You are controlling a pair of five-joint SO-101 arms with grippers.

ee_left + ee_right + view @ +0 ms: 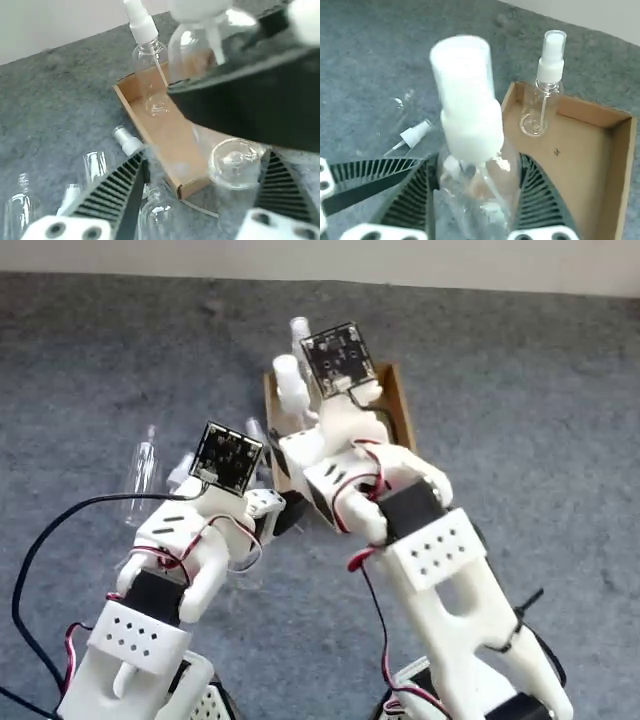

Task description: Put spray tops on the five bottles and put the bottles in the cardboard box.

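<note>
Uncapped bottle (140, 472) lies on the carpet (520, 390), long axis running away from the arms. Left gripper (205, 165) gapes wide and holds nothing. Its wrist view alone shows the base of the capped bottle (235, 162). Right gripper (475, 187) is clamped on that bottle, spray top (465, 100) up, over the cardboard box (585, 145) edge. A second capped bottle (545, 95) stands upright in the box's far corner.

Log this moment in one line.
right hand: shut on clear capped plastic bottle; left hand: open; brown cardboard box: one clear capped bottle inside

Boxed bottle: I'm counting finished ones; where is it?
The boxed bottle stands upright in the cardboard box, far left corner in the high view, beyond the capped bottle in the right gripper.
</note>
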